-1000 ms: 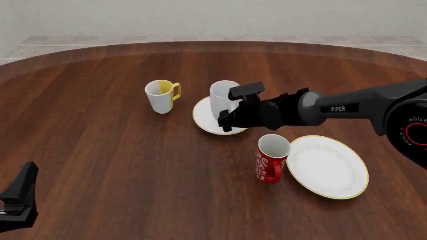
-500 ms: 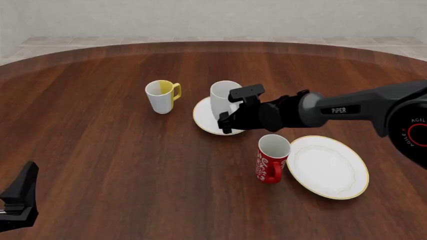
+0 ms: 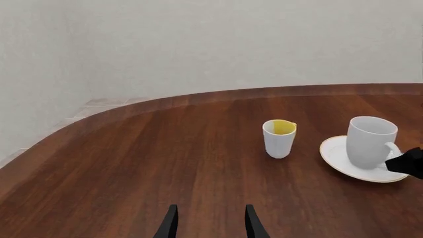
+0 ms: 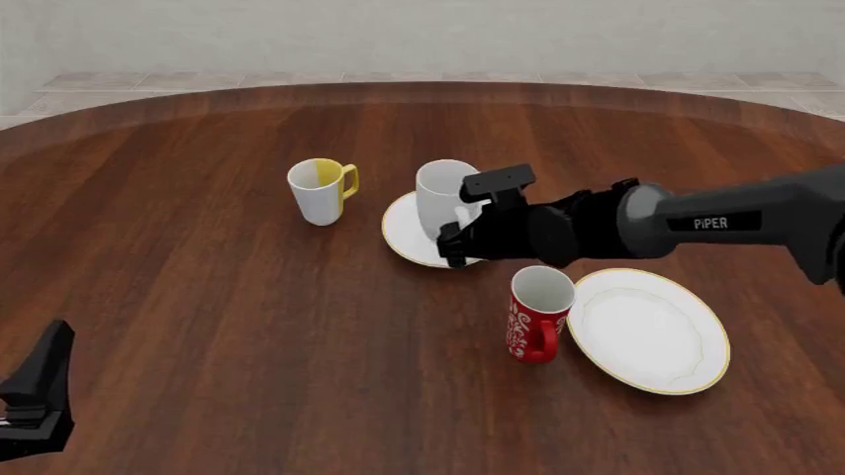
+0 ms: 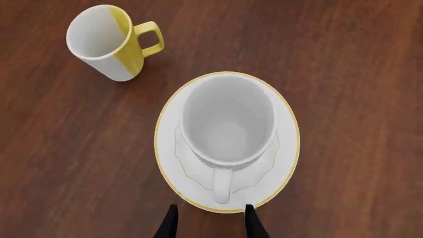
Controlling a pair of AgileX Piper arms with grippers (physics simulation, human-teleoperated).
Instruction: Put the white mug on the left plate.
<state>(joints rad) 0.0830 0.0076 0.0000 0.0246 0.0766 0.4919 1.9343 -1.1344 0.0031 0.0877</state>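
I see the round dark-wood table (image 4: 198, 277) carrying everything; my right gripper (image 4: 465, 213) hovers with fingers parted, empty, just beside the handle of the tall plain white mug (image 4: 444, 193); that mug stands upright on the small gold-rimmed white plate (image 4: 403, 237); my left gripper (image 3: 208, 225) sits open, well apart

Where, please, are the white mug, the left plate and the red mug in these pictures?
white mug (image 5: 228, 119): right wrist view, on its inner bottom.
left plate (image 5: 284, 148): right wrist view, on the bare rim beside the mug.
red mug (image 4: 535, 322): front view, on its lettered side.
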